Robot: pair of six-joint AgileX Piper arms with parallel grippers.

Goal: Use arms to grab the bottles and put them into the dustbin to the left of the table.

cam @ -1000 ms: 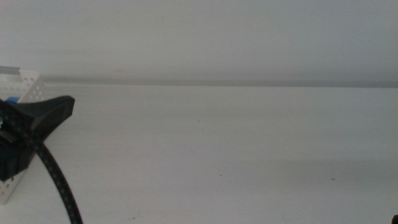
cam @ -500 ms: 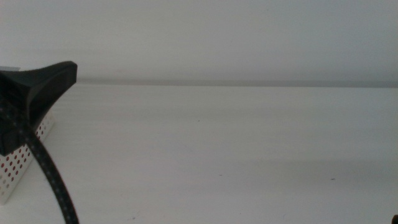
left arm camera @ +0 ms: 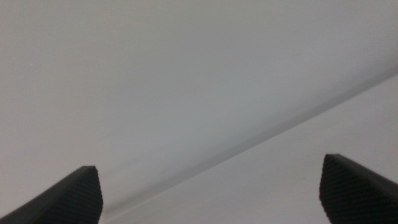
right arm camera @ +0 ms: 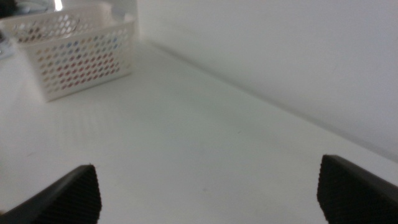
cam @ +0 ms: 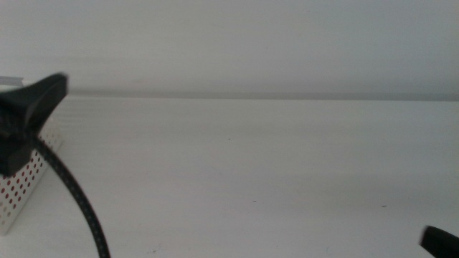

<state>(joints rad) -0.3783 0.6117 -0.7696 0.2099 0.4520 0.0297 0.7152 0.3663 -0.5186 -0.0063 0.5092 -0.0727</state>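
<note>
Since earlier our left gripper pulls back over dustbin, jaws wide, empty; right gripper also spread, at btm edge.

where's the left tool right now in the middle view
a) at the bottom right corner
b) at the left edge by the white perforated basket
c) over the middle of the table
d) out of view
b: the left tool shows dark at the picture's left edge, in front of the white perforated basket.

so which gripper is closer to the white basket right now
Left. The left gripper hangs right over the basket at the table's left edge; the right gripper sits far across, low on the right.
</note>
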